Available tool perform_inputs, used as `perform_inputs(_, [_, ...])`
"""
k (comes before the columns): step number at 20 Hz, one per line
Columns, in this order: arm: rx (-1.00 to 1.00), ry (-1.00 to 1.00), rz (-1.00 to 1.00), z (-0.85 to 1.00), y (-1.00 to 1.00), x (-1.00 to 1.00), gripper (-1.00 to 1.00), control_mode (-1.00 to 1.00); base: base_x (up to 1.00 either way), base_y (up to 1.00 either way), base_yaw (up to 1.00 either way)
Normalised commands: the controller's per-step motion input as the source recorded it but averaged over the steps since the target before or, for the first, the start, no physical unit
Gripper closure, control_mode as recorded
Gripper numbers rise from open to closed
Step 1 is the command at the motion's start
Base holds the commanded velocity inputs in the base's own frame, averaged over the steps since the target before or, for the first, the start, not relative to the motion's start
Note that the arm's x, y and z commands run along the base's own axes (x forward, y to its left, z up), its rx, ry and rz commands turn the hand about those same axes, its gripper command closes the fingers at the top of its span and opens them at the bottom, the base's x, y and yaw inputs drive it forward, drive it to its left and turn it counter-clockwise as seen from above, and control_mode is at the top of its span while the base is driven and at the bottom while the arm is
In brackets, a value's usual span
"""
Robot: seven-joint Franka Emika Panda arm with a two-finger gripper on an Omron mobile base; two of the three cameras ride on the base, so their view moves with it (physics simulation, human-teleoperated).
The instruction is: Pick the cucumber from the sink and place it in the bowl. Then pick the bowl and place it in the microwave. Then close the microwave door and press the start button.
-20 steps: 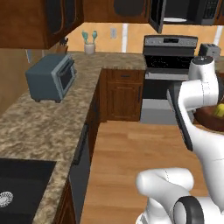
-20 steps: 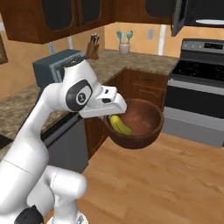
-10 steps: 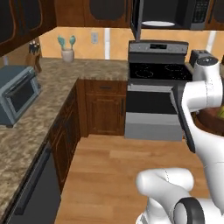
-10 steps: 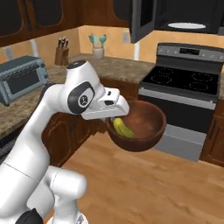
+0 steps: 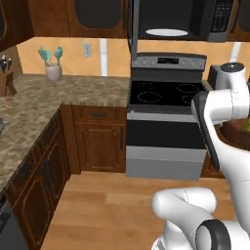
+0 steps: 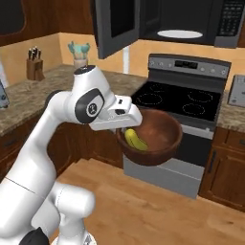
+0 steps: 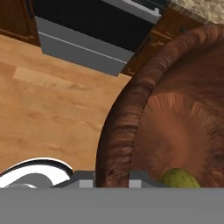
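The white arm is bending forward at mid-frame of the right base view, its tool (image 6: 125,130) clamping the bowl's (image 6: 162,139) near rim.

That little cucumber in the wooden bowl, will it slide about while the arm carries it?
Probably a bit: the cucumber is slim and rounded, lying loose on the bowl's smooth curved floor. The thick, high walls should likely keep it in. It looks stiff, not floppy.

The cucumber (image 6: 135,139) lies in the bowl (image 6: 160,139), which hangs above the floor (image 6: 158,210) in front of the stove (image 6: 179,103). The microwave (image 6: 191,21) sits above the stove, its door (image 6: 115,26) open to the left. The worktop (image 5: 73,90) runs left of the stove.
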Motion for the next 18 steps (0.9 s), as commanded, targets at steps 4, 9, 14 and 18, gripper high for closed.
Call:
perform_inputs(4, [0.00, 0.00, 0.00, 0.00, 0.00, 0.00, 1.00, 1.00, 1.00, -0.53, 0.00])
perform_inputs(9, [0.00, 0.00, 0.00, 0.00, 0.00, 0.00, 1.00, 1.00, 1.00, -0.23, -0.01])
perform_inputs(14, [0.00, 0.00, 0.00, 0.00, 0.00, 0.00, 1.00, 1.00, 0.83, -0.02, -0.12])
perform_inputs(18, [0.00, 0.00, 0.00, 0.00, 0.00, 0.00, 1.00, 1.00, 0.76, 0.11, -0.25])
